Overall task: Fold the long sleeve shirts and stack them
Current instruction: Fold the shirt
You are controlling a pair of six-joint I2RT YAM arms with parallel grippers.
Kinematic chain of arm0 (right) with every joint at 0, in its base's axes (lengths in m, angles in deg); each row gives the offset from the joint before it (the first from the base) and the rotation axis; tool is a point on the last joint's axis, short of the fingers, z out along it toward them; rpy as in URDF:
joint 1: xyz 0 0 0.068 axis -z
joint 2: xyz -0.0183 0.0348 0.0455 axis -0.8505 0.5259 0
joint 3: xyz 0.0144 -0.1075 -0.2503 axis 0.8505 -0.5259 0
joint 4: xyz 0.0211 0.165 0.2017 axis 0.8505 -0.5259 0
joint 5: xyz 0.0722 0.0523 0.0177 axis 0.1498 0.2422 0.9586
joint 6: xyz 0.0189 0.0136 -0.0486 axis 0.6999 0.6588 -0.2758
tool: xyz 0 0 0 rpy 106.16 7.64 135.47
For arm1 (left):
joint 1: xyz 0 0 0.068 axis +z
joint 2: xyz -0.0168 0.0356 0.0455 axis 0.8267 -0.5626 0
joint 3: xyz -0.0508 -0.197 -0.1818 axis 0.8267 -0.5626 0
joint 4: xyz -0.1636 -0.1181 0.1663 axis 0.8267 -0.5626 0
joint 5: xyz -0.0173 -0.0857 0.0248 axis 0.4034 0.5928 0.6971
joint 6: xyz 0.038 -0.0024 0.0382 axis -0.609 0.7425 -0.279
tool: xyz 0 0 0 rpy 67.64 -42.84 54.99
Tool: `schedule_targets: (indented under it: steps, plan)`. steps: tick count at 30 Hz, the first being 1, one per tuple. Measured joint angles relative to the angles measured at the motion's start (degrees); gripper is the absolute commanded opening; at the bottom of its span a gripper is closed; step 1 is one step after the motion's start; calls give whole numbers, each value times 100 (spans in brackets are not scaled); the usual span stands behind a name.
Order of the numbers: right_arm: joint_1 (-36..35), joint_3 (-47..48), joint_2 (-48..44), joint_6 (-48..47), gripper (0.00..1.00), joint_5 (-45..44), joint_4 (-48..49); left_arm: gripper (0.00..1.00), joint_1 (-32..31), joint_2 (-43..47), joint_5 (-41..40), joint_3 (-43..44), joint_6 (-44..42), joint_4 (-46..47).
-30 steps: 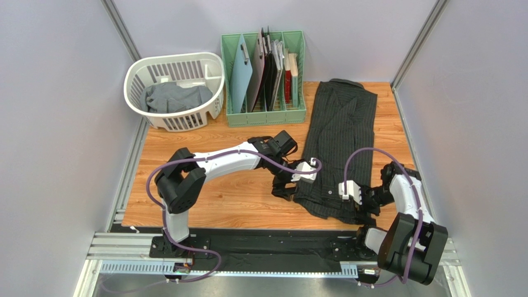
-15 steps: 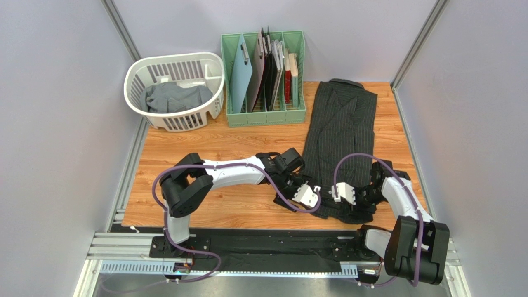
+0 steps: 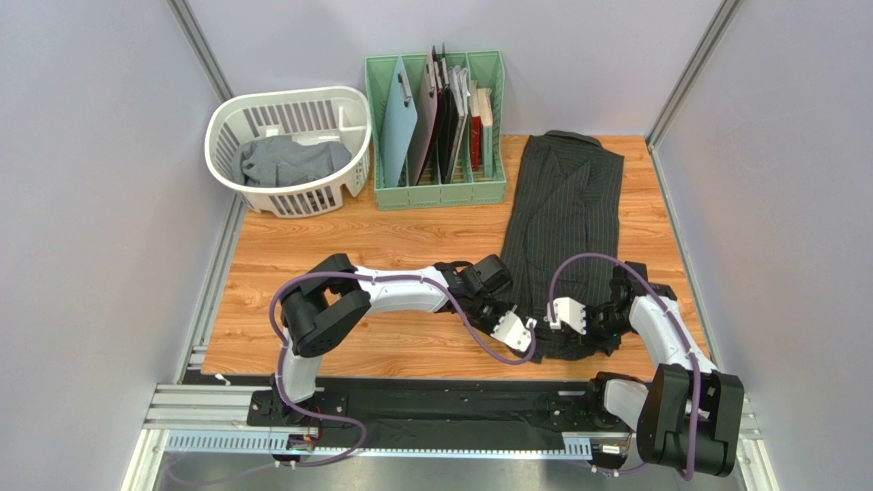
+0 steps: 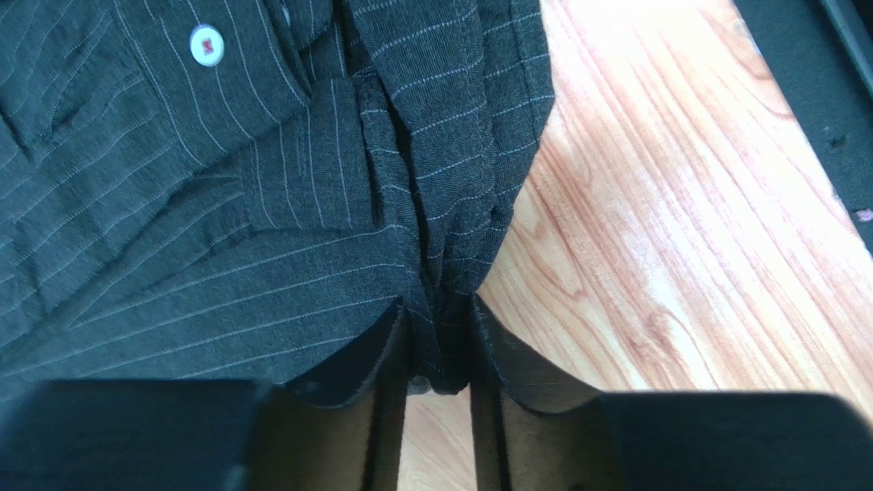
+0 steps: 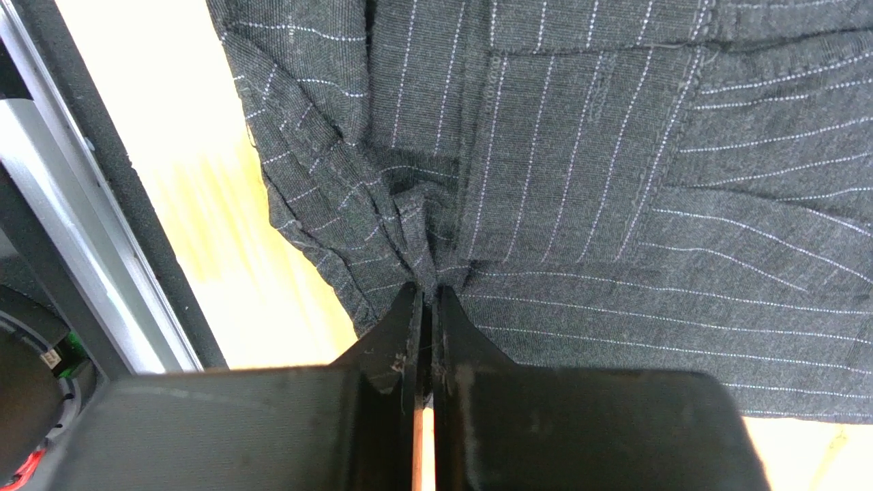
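Lying lengthwise on the tabletop (image 3: 338,256), right of centre, the black pinstriped shirt (image 3: 569,205) has its near hem pinched twice: left fingers (image 4: 359,368) clenched on one fold, right fingers (image 5: 395,338) on another. The grey shirt (image 3: 292,159) sits in the basket (image 3: 213,138), upper left.

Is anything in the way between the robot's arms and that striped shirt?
Nothing visible. The left end effector pinches a bunched fold at the near edge of the shirt, and the right end effector is closed on the hem beside it. Nothing lies on top of the shirt either.
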Motion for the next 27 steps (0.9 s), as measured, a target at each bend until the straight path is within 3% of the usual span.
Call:
schedule_targets:
  steps: [1, 2, 14, 27]
  plan:
    - [0, 2, -13, 13, 0, -2, -2, 1, 0, -17, -28, 4, 46, -4]
    - [0, 11, -17, 46, 0, -7, -4, 0, 0, -42, -79, 15, 72, -13]
    - [275, 1600, -251, 369, 0, 254, -984, 0, 297, 142, -42, 1191, 426, -1014]
    - [308, 1628, -1821, -114, 0, 389, -1919, 0, 52, 1062, 518, 1001, 693, -1945]
